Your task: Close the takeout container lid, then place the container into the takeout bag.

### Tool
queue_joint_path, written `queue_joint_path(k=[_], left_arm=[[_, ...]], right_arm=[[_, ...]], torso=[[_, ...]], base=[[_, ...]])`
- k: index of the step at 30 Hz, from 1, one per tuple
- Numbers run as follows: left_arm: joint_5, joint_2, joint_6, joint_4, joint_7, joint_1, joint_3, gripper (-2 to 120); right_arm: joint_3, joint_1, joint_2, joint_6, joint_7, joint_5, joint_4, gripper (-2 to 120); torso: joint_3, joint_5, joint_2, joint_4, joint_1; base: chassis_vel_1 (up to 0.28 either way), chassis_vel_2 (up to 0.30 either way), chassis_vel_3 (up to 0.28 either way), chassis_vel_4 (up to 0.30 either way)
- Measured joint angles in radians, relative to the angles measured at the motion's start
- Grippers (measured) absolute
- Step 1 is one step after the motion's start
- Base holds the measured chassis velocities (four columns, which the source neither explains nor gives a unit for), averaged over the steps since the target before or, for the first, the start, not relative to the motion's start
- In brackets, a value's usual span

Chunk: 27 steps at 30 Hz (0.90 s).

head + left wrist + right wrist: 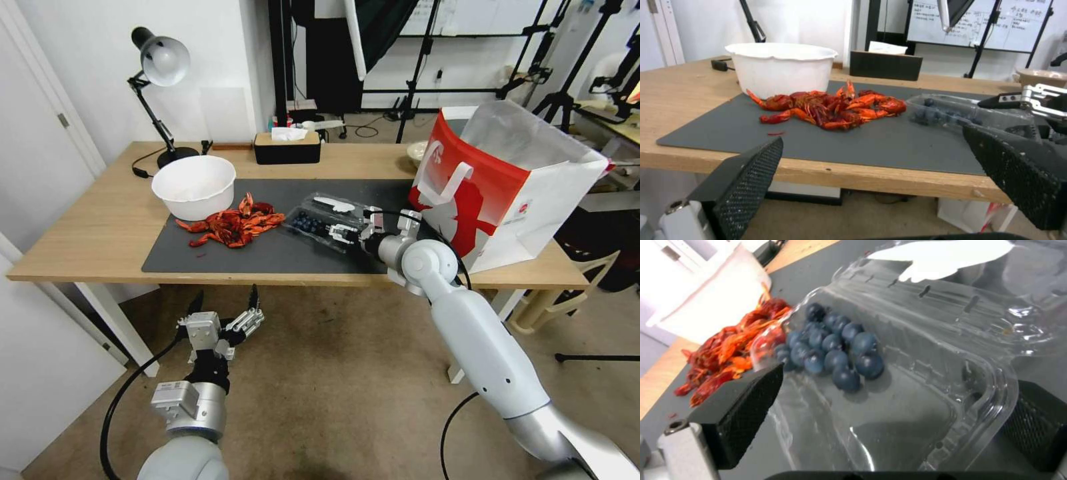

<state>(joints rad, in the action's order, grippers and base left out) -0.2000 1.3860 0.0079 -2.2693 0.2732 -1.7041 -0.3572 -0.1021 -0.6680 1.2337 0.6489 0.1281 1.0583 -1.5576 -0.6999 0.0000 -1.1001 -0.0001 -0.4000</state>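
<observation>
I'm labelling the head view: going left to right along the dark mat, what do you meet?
White bowl → pile of red crayfish → takeout container → right pincer → takeout bag.

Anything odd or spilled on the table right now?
Yes: a pile of red crayfish lies loose on the dark mat beside the white bowl, not in it. The takeout container is open, the right gripper at its edge. The left gripper is in front of the table edge, above the height of the tabletop.
</observation>
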Motion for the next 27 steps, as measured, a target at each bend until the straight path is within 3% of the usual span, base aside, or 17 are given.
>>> queue_joint_path(k=[27], left_arm=[[0.016, -0.003, -0.012, 0.013, -0.001, -0.004, 0.004, 100]], right_arm=[[0.032, -0.127, 0.007, -0.005, -0.006, -0.016, -0.166, 100]], torso=[[0.0, 0.0, 0.0, 0.0001, 0.0]], base=[[0.0, 0.0, 0.0, 0.0]])
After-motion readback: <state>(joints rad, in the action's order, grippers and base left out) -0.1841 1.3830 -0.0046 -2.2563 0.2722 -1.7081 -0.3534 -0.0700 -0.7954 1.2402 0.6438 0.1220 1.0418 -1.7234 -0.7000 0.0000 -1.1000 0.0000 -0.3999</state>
